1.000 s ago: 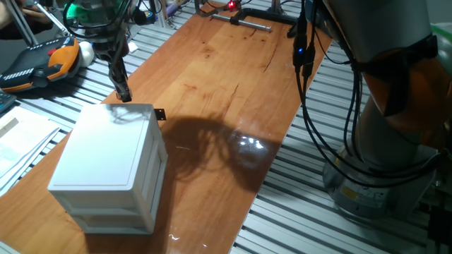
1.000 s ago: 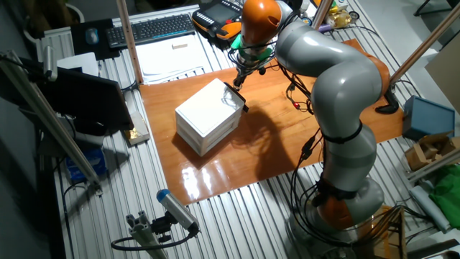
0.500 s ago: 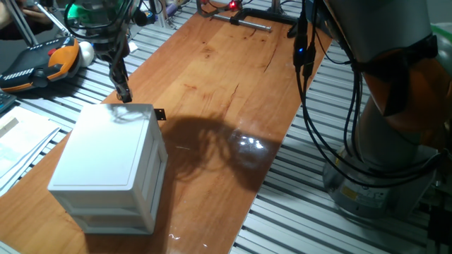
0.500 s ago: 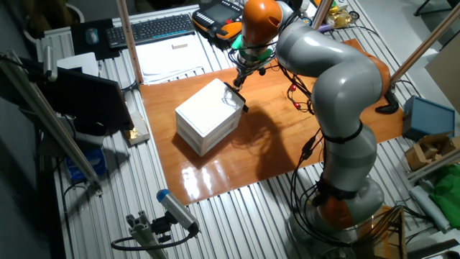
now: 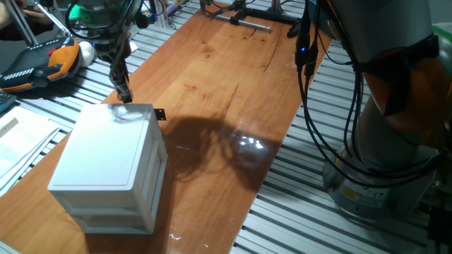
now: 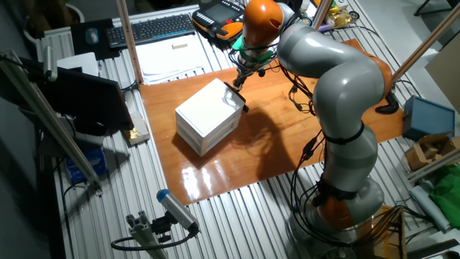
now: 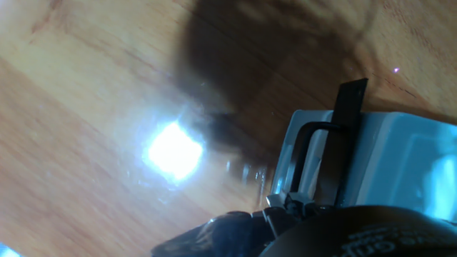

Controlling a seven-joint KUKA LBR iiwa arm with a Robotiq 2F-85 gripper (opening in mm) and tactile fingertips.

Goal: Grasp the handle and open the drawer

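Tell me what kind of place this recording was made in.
Most likely a robotics lab or workshop. A wooden board lies on a slatted aluminium bench, a keyboard sits behind it, and loose cables hang beside the robot arm.

Keyboard (image 6: 152,27) — black clamp (image 5: 251,15)

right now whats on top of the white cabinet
Nothing rests on the cabinet's flat top. The gripper hangs over its far corner, near the handle. The drawer looks shut, so its inside is hidden.
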